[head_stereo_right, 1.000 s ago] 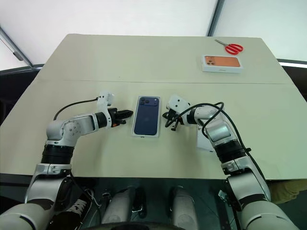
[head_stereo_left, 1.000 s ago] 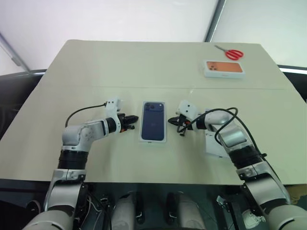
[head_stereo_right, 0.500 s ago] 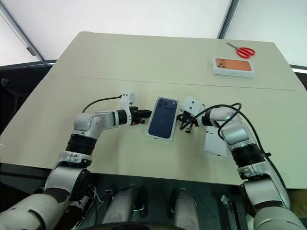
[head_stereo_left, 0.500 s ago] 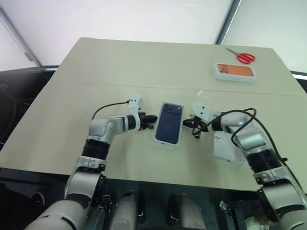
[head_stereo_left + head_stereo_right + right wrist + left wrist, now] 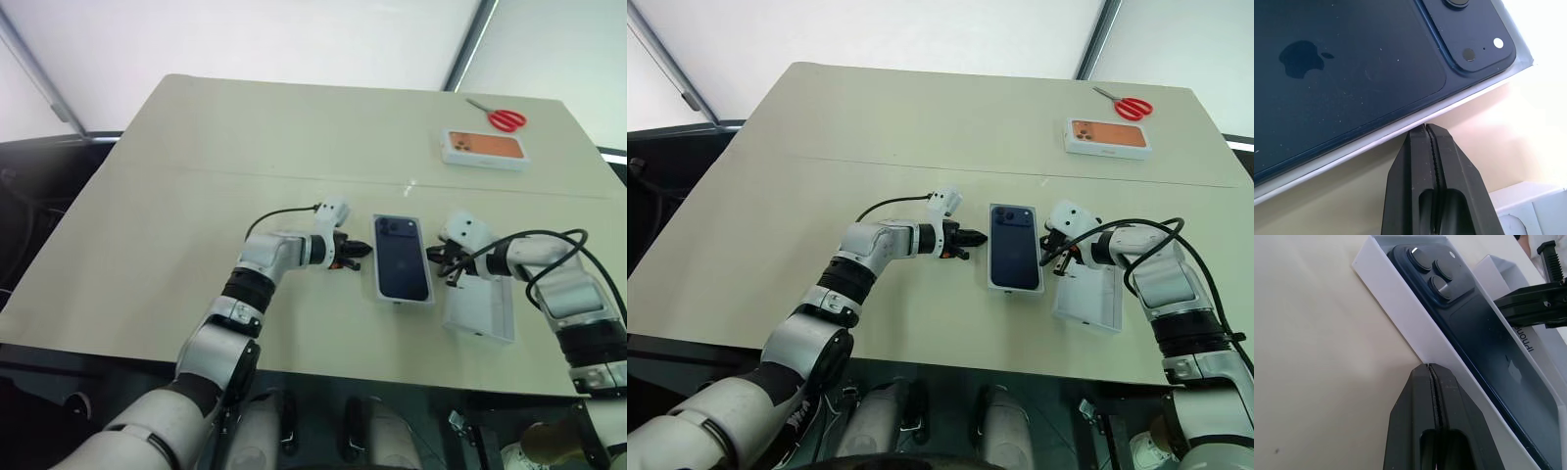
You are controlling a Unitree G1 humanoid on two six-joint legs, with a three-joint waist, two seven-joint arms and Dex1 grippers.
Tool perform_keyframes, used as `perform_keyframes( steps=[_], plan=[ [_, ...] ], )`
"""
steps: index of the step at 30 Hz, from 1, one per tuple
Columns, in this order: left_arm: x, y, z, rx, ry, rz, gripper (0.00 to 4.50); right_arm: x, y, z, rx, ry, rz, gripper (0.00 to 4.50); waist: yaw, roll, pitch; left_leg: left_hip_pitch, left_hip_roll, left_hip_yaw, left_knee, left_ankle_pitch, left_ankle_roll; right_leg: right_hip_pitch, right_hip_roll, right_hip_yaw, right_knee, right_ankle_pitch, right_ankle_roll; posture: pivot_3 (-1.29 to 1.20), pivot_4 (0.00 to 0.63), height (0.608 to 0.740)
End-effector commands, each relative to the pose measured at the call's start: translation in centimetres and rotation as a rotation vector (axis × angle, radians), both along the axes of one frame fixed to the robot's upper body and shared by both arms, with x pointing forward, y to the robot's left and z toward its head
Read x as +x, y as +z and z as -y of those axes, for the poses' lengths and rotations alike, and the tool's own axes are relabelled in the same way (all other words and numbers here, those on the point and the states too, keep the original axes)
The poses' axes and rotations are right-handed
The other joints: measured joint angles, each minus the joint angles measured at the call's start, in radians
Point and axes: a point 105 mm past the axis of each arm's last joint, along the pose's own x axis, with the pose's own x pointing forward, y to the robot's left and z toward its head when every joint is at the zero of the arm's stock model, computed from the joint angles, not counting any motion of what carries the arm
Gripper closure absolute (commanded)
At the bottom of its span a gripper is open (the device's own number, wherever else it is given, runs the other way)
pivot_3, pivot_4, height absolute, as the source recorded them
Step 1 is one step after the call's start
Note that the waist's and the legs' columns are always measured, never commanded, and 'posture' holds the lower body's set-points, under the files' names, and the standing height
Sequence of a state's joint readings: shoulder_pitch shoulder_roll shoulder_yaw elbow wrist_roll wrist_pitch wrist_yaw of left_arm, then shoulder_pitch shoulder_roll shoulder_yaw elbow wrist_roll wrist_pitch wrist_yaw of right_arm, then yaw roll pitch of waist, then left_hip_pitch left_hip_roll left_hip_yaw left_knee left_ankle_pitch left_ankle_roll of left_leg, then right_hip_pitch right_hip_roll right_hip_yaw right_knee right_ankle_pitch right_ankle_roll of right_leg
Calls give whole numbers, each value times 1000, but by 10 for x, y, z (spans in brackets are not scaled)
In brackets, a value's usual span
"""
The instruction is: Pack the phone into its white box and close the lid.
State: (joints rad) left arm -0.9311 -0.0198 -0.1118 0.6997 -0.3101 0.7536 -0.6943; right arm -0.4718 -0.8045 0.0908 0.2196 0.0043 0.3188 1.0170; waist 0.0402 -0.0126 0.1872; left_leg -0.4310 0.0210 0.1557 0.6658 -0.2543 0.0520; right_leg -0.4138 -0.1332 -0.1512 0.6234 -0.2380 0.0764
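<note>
The desk [image 5: 196, 176] carries the white box [image 5: 1400, 316], the phone [image 5: 400, 269] lying inside it. The lid [image 5: 480, 308] rests just beside. Both arms' jaws are clenched on nothing, flanking the box; a careless nudge could tip the phone out.

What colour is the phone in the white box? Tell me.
Dark navy blue; the phone shows best in the right wrist view.

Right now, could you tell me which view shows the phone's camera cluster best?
The left wrist view: the phone lies in the box, its three lenses large and unobstructed. The right wrist view cuts the cluster off at the edge; the eye views show it tiny.
</note>
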Motion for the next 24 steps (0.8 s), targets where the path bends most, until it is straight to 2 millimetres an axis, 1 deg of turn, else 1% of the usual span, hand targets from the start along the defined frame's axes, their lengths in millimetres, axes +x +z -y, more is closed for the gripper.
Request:
perform_keyframes(
  steps=[1, 4, 7, 11, 12, 14, 16, 18, 19, 20, 22, 24],
  plan=[
    [-7, 9, 18, -28, -73, 34, 4442, -1, -4, 1, -10, -2, -3, 4500, 0, 0, 0, 0, 0, 0, 0, 0, 0, 0, 0, 0, 0, 0, 0, 0, 150, 738],
    [-4, 7, 14, -22, -50, 37, 4442, 1, -4, 1, -15, 0, -3, 4500, -1, 0, 0, 0, 0, 0, 0, 0, 0, 0, 0, 0, 0, 0, 0, 0, 150, 738],
    [0, 8, 4, 0, -34, 83, 4442, 2, -1, -2, -25, 21, 6, 4500, -3, 0, 0, 0, 0, 0, 0, 0, 0, 0, 0, 0, 0, 0, 0, 0, 150, 738],
    [6, 14, -17, -6, 6, 133, 4442, 3, 5, 3, -45, 11, 26, 4500, -8, 0, 0, 0, 0, 0, 0, 0, 0, -1, 0, 0, 1, 0, 1, 0, 150, 738],
    [8, 15, -26, -7, 27, 133, 4442, 1, 7, 4, -38, 13, 25, 4500, -10, 0, 0, 0, 1, 0, 0, 0, 0, -1, 1, 0, 1, 0, 1, 0, 150, 738],
    [8, 20, -46, -16, 53, 165, 4442, -4, 15, 5, -3, 5, 22, 4500, -16, 1, 1, 0, 1, 0, 0, 0, 0, -2, 1, 0, 3, 0, 1, 0, 150, 738],
    [6, 23, -57, -19, 67, 178, 4442, -9, 19, 7, 23, -8, 10, 4500, -23, 1, 1, -2, 1, 0, 0, 1, 0, -5, 1, 0, 5, 0, 1, 0, 150, 738],
    [5, 24, -70, -6, 89, 193, 4442, -22, 14, 9, 46, -11, -51, 4500, -24, 1, 1, -6, 1, 0, 0, 2, 2, -8, 1, 0, 6, 0, 1, 0, 150, 738],
    [5, 25, -77, -3, 107, 193, 4442, -34, 8, 12, 27, 5, -90, 4500, -24, 1, 1, -8, 1, -1, 1, 3, 2, -10, 1, 0, 6, 0, 1, 0, 150, 738],
    [5, 25, -81, -2, 120, 191, 4442, -42, 3, 16, 11, 12, -114, 4500, -22, 1, 1, -9, 1, -1, 2, 3, 2, -10, 1, -1, 6, 0, 1, 0, 150, 738],
    [4, 26, -85, -8, 132, 192, 4442, -51, -1, 22, 0, 0, -148, 4500, -25, 1, 1, -10, 1, -1, 2, 2, 3, -10, 1, -2, 5, 1, 2, 0, 150, 738],
    [5, 30, -85, -29, 145, 198, 4442, -53, -1, 26, -28, -3, -139, 4500, -25, 1, 1, -10, 0, -1, 3, 2, 3, -10, 1, -2, 6, 1, 2, 0, 150, 738]
  ],
)
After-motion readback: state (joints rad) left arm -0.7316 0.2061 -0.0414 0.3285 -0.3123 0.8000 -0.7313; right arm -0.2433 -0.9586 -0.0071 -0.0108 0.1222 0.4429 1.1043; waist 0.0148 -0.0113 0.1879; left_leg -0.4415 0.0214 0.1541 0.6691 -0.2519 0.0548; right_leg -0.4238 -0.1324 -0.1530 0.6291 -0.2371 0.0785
